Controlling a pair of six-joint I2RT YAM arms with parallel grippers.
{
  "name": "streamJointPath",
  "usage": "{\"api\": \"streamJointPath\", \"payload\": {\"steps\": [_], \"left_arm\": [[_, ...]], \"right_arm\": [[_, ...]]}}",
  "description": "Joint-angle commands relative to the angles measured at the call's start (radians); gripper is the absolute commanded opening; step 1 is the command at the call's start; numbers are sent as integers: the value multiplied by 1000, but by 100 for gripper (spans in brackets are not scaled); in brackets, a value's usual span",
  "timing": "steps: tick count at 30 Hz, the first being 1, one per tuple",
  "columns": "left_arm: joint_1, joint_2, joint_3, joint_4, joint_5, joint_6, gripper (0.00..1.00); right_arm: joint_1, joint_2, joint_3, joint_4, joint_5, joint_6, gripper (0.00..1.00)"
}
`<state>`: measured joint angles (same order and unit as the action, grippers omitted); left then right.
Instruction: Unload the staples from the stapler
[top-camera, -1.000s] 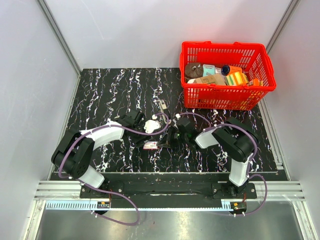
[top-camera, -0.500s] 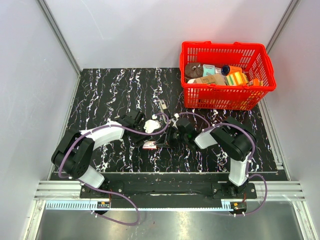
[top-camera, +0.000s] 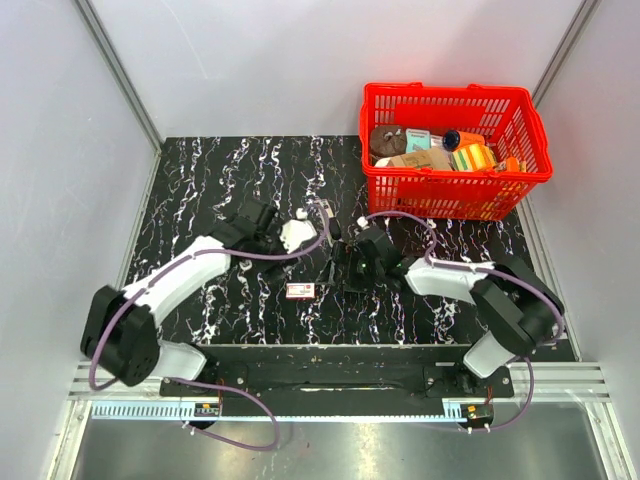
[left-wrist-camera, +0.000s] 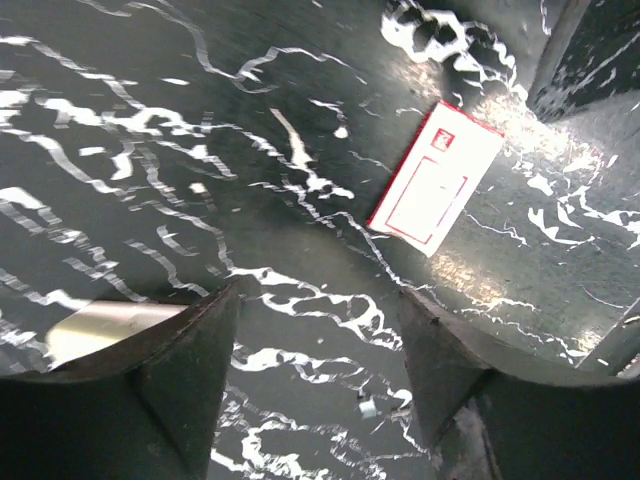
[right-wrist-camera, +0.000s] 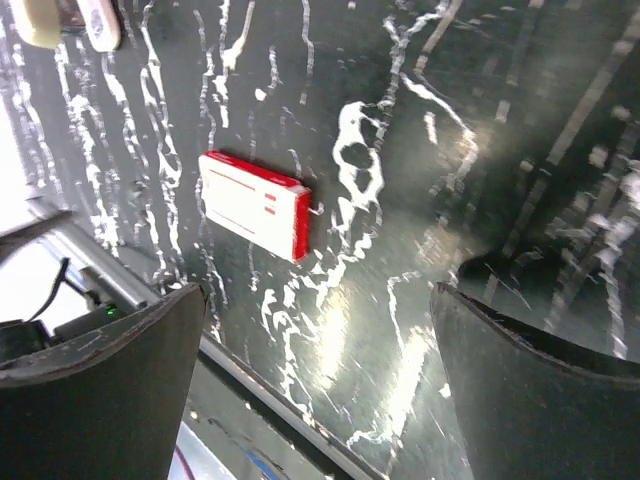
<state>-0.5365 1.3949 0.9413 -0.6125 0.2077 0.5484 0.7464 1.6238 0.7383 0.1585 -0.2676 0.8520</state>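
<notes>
Left claw (left-wrist-camera: 318, 295): your left claw hangs over the middle of the surface (top-camera: 220, 190), left of centre. Its fingers (left-wrist-camera: 190, 370) are spread and nothing sits between them.

Right claw (right-wrist-camera: 320, 290): your right claw is just right of centre. It is low over the surface, its fingers (right-wrist-camera: 540, 380) stand wide apart, and it holds nothing.

Stapler (top-camera: 330, 265): from the top camera you can make out only a slim pale shape on the surface, just beyond the two claws and between them. It blends into the marbled pattern. You cannot tell whether it lies open or shut, and neither claw grips it.

Small box (top-camera: 299, 290): a flat white box with a red edge lies on the surface, nearer to you than both claws and a little left of the pale shape. Your left wrist camera shows it beyond the fingers at the upper right (left-wrist-camera: 435, 178). Your right wrist camera shows it to the left, lying flat (right-wrist-camera: 255, 205).

Metal bit (left-wrist-camera: 367, 406): a small shiny piece lies on the surface between your left fingers. It is too small for you to tell what it is.

Basket (top-camera: 455, 92): a red basket stands at the far right corner, well apart from both claws. It is filled with boxes and bottles.
</notes>
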Motion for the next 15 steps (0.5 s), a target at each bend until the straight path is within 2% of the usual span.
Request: {"api": "streamJointPath", "payload": {"steps": [1,2,3,7,15], "left_arm": [[67,-132,129,-133,22,-28,77],[91,-155,154,-165,21,-36,95],[114,-180,177,-190,21,-41,99],[197,-273,232,-266,19,-64,99],[323,-490,200,-343,1,-129,99]], "right_arm": [[5,-151,82,-344,198,-148,99],[4,-188,101,-385,224,-162,99],[5,-217,136,-428,252,-185,99],[4,-300,263,-579,330,-248,99],[5,-459,342,-685,372,-272,99]]}}
